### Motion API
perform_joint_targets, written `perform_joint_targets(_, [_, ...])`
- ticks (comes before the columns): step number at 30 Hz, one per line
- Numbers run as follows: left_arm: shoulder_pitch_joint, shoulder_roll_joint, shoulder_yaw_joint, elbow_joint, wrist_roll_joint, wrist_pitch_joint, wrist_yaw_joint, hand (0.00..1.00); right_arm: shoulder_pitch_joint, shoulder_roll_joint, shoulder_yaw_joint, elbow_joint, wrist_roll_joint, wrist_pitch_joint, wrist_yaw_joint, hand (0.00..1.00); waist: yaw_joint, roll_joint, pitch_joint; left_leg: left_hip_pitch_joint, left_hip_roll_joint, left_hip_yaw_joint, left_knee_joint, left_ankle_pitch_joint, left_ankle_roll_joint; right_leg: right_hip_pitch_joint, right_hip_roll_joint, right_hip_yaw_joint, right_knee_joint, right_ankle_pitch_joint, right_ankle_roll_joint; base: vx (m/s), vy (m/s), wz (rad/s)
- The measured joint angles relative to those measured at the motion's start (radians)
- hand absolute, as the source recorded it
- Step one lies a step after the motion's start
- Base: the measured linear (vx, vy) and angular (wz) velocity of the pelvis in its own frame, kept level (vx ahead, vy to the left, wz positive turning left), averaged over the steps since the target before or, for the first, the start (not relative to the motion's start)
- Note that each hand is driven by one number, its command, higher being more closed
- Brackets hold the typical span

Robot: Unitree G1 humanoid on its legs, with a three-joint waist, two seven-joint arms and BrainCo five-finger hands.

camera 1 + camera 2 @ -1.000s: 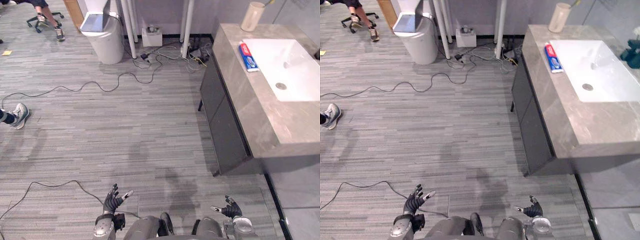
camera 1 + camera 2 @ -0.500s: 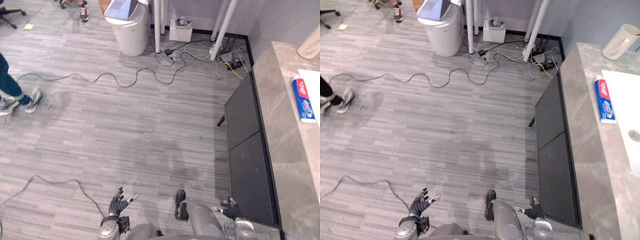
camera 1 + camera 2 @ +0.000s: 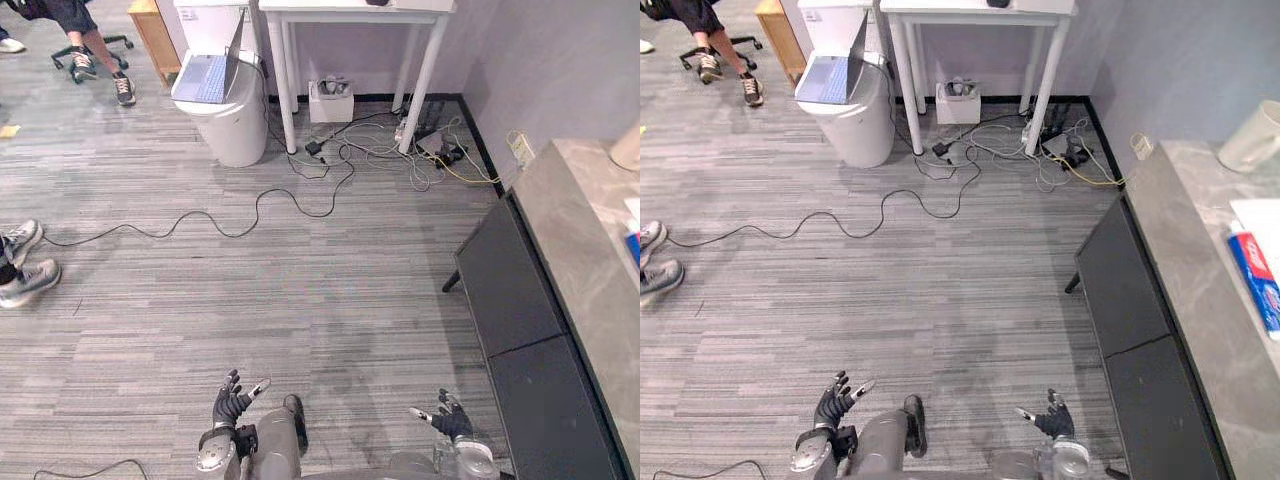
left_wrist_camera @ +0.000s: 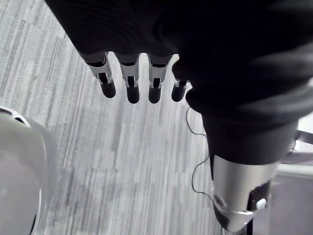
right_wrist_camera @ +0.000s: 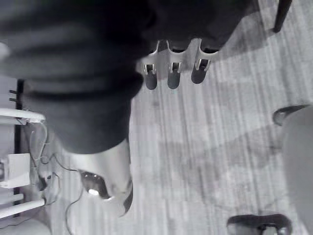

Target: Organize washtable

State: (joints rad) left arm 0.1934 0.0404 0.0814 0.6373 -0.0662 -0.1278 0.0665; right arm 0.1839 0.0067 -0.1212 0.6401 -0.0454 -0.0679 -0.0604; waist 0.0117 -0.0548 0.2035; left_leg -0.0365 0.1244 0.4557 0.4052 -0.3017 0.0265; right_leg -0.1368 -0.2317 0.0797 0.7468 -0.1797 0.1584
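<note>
The washtable (image 3: 1195, 290) is a grey stone counter at the right edge, over a dark cabinet (image 3: 528, 330). On it lie a red, white and blue toothpaste tube (image 3: 1258, 282) and, further back, a pale cup (image 3: 1250, 138). My left hand (image 3: 232, 403) hangs low over the floor at the bottom left, fingers (image 4: 132, 85) straight, holding nothing. My right hand (image 3: 447, 418) hangs at the bottom right, a short way from the cabinet front, its fingers (image 5: 170, 74) also straight and empty. Both hands are far from the counter's objects.
A white toilet (image 3: 228, 120) with an open laptop (image 3: 205, 75) on it stands at the back, beside a white table (image 3: 350, 8). Cables (image 3: 330, 160) trail over the grey floor. A person's shoes (image 3: 25, 268) show at the left; another person sits on a chair (image 3: 88, 45).
The whole picture has shifted: the camera moved, so less of the counter shows and the back wall is in view. Both hands stay low and open.
</note>
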Motion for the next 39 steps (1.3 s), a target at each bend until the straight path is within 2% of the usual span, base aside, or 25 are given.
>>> perform_joint_targets(2, [-0.012,0.009,-0.013,0.001,0.001,-0.001,0.000,0.00,-0.001,0.005,0.017,0.004,-0.006,0.003,0.004,0.00,-0.005,0.002,-0.001,0.071,0.013,0.065,-0.038,0.000,0.001,-0.080,0.004,-0.095,0.083,-0.032,-0.039,0.26,0.055,-1.17])
perform_joint_targets(3, [-0.020,0.017,-0.013,0.017,0.002,-0.002,-0.001,0.00,-0.002,0.005,0.030,0.018,-0.008,0.002,0.010,0.00,-0.010,0.012,0.004,0.111,0.033,0.101,-0.043,0.011,0.003,-0.131,0.012,-0.214,0.095,-0.068,-0.071,0.31,-0.005,-1.18])
perform_joint_targets(5, [-0.034,0.039,-0.013,0.053,0.002,-0.008,-0.002,0.00,-0.033,-0.009,0.057,0.047,-0.018,-0.001,0.016,0.00,-0.038,0.008,-0.002,0.153,0.065,0.140,-0.041,0.017,-0.007,-0.181,0.038,-0.427,-0.007,-0.091,-0.134,0.33,-0.039,-1.05])
perform_joint_targets(6, [-0.046,0.056,-0.011,0.090,0.002,-0.007,-0.004,0.00,-0.046,-0.014,0.065,0.066,-0.023,-0.001,0.017,0.00,-0.052,-0.008,-0.009,0.185,0.058,0.163,-0.059,0.027,-0.026,-0.183,0.061,-0.576,-0.173,-0.033,-0.193,0.39,-0.055,-0.86])
perform_joint_targets(7, [-0.046,0.064,-0.011,0.103,0.002,-0.007,-0.005,0.00,-0.043,-0.015,0.065,0.071,-0.025,-0.002,0.017,0.00,-0.052,-0.024,-0.017,0.206,0.037,0.171,-0.074,0.033,-0.038,-0.177,0.076,-0.636,-0.277,0.039,-0.217,0.50,-0.060,-1.07])
perform_joint_targets(8, [-0.036,0.072,-0.009,0.123,0.002,-0.005,-0.010,0.00,-0.034,-0.028,0.065,0.094,-0.027,-0.005,0.017,0.00,-0.048,-0.059,-0.040,0.246,-0.009,0.168,-0.092,0.029,-0.071,-0.143,0.095,-0.726,-0.407,0.110,-0.420,0.43,-0.032,-1.14])
perform_joint_targets(9, [-0.038,0.055,-0.009,0.143,0.002,-0.002,-0.010,0.00,-0.046,-0.048,0.065,0.108,-0.027,-0.005,0.017,0.00,-0.036,-0.023,-0.040,0.257,0.007,0.154,-0.088,0.013,-0.090,-0.134,0.127,-0.716,-0.419,0.106,-0.414,0.39,0.014,-1.44])
perform_joint_targets(11, [-0.050,0.041,-0.043,0.158,0.012,-0.003,-0.023,0.00,-0.060,-0.086,0.049,0.131,-0.027,-0.006,0.017,0.00,-0.065,0.054,-0.046,0.270,0.009,0.057,-0.152,0.011,-0.118,-0.133,0.206,-0.661,-0.449,0.089,-0.400,0.29,0.034,-1.05])
perform_joint_targets(13, [-0.073,0.043,-0.049,0.158,0.034,-0.002,-0.025,0.00,-0.053,-0.086,0.027,0.131,-0.025,-0.004,0.018,0.00,-0.083,0.062,-0.046,0.274,0.031,0.051,-0.097,0.039,-0.155,-0.120,0.230,-0.637,-0.434,0.053,-0.376,0.22,0.001,-0.53])
perform_joint_targets(14, [-0.083,0.041,-0.053,0.158,0.040,-0.002,-0.026,0.00,-0.043,-0.091,0.019,0.130,-0.026,-0.004,0.018,0.00,-0.090,0.063,-0.046,0.248,0.067,0.037,0.040,0.059,-0.185,-0.084,0.249,-0.615,-0.452,0.035,-0.345,0.21,-0.019,-0.53])
perform_joint_targets(15, [-0.086,0.040,-0.058,0.158,0.040,-0.003,-0.027,0.00,-0.035,-0.095,0.020,0.129,-0.025,-0.004,0.017,0.00,-0.088,0.061,-0.045,0.226,0.090,0.025,0.132,0.087,-0.202,-0.057,0.265,-0.592,-0.471,0.035,-0.344,0.19,-0.038,-0.71])
perform_joint_targets(16, [-0.083,0.040,-0.072,0.157,0.040,-0.005,-0.030,0.00,-0.023,-0.095,0.022,0.124,-0.024,-0.004,0.017,0.00,-0.081,0.063,-0.043,0.166,0.137,-0.021,0.334,0.109,-0.209,-0.001,0.297,-0.551,-0.523,0.042,-0.342,0.18,-0.044,-1.02])
perform_joint_targets(17, [-0.073,0.037,-0.071,0.155,0.040,-0.009,-0.036,0.00,-0.021,-0.094,0.021,0.118,-0.022,-0.004,0.016,0.00,-0.077,0.067,-0.041,0.096,0.168,-0.059,0.497,0.090,-0.185,0.043,0.329,-0.502,-0.558,0.045,-0.339,0.16,-0.038,-1.14])
perform_joint_targets(19, [-0.058,0.036,-0.076,0.154,0.040,-0.008,-0.040,0.00,-0.024,-0.085,0.021,0.117,-0.014,-0.004,0.016,0.00,-0.060,0.062,-0.038,-0.002,0.170,-0.105,0.573,0.055,-0.181,0.090,0.358,-0.412,-0.592,0.048,-0.335,0.12,0.003,-1.42])
perform_joint_targets(22, [-0.037,0.023,-0.075,0.144,0.040,-0.008,-0.038,0.00,-0.032,-0.084,0.018,0.119,-0.013,-0.004,0.016,0.00,-0.043,0.052,-0.025,-0.093,0.108,-0.188,0.393,0.033,-0.144,0.136,0.367,-0.284,-0.621,0.057,-0.319,0.16,0.051,-1.45])
perform_joint_targets(25, [-0.036,0.013,-0.072,0.117,0.039,-0.015,-0.025,0.00,-0.032,-0.087,0.017,0.098,-0.014,-0.004,0.015,0.00,-0.025,0.051,-0.020,-0.131,-0.011,-0.421,0.046,0.042,-0.157,0.169,0.371,-0.124,-0.629,0.054,-0.301,0.18,0.098,-1.44])
perform_joint_targets(27, [-0.035,-0.001,-0.073,0.117,0.039,-0.016,-0.019,0.00,-0.030,-0.095,0.020,0.087,-0.015,-0.004,0.016,0.00,-0.025,0.066,-0.024,-0.124,-0.043,-0.507,-0.065,0.063,-0.161,0.188,0.378,-0.050,-0.621,0.046,-0.286,0.30,0.169,-1.30])
perform_joint_targets(29, [-0.034,-0.007,-0.074,0.117,0.040,-0.017,-0.020,0.00,-0.027,-0.091,0.022,0.075,-0.017,-0.004,0.016,0.00,-0.024,0.074,-0.030,-0.098,-0.037,-0.489,-0.113,0.113,-0.130,0.206,0.389,0.021,-0.601,0.029,-0.257,0.39,0.228,-1.30])
perform_joint_targets(30, [-0.028,-0.004,-0.073,0.122,0.040,-0.017,-0.020,0.00,-0.026,-0.082,0.025,0.070,-0.018,-0.004,0.017,0.00,-0.023,0.073,-0.038,-0.066,-0.038,-0.452,-0.138,0.167,-0.106,0.217,0.385,0.082,-0.587,0.009,-0.225,0.37,0.227,-1.13])
perform_joint_targets(33, [-0.037,0.012,-0.077,0.121,0.040,-0.035,-0.020,0.00,-0.028,-0.066,0.049,0.068,-0.020,-0.004,0.019,0.00,-0.022,0.031,-0.054,-0.019,-0.051,-0.358,-0.183,0.153,-0.078,0.198,0.357,0.155,-0.569,-0.011,-0.190,0.35,0.228,-0.87])
perform_joint_targets(35, [-0.034,0.014,-0.078,0.122,0.040,-0.035,-0.020,0.00,-0.032,-0.060,0.051,0.075,-0.026,-0.004,0.019,0.00,-0.021,0.027,-0.055,0.014,-0.058,-0.324,-0.184,0.139,-0.058,0.198,0.346,0.168,-0.523,-0.034,-0.147,0.21,0.160,-0.50])
perform_joint_targets(36, [-0.030,0.016,-0.078,0.122,0.040,-0.035,-0.019,0.00,-0.038,-0.057,0.052,0.086,-0.027,-0.004,0.019,0.00,-0.019,0.026,-0.055,0.031,-0.061,-0.311,-0.188,0.136,-0.054,0.192,0.344,0.167,-0.490,-0.044,-0.126,0.18,0.126,-0.55])
perform_joint_targets(37, [-0.024,0.023,-0.078,0.122,0.039,-0.035,-0.019,0.00,-0.049,-0.051,0.062,0.100,-0.028,-0.004,0.020,0.00,-0.013,0.028,-0.054,0.067,-0.062,-0.296,-0.204,0.135,-0.053,0.166,0.342,0.142,-0.397,-0.062,-0.063,0.15,0.074,-0.55])
perform_joint_targets(38, [-0.020,0.024,-0.080,0.124,0.039,-0.035,-0.017,0.00,-0.060,-0.044,0.070,0.122,-0.040,-0.005,0.022,0.00,-0.011,0.039,-0.049,0.107,-0.056,-0.292,-0.226,0.135,-0.050,0.104,0.327,0.048,-0.261,-0.095,-0.027,0.13,0.051,-0.47])
perform_joint_targets(39, [-0.022,0.026,-0.080,0.129,0.039,-0.035,-0.017,0.00,-0.068,-0.045,0.076,0.130,-0.045,-0.004,0.023,0.00,-0.011,0.041,-0.048,0.120,-0.055,-0.294,-0.232,0.130,-0.042,0.083,0.305,-0.008,-0.220,-0.118,-0.060,0.11,0.010,-0.26])
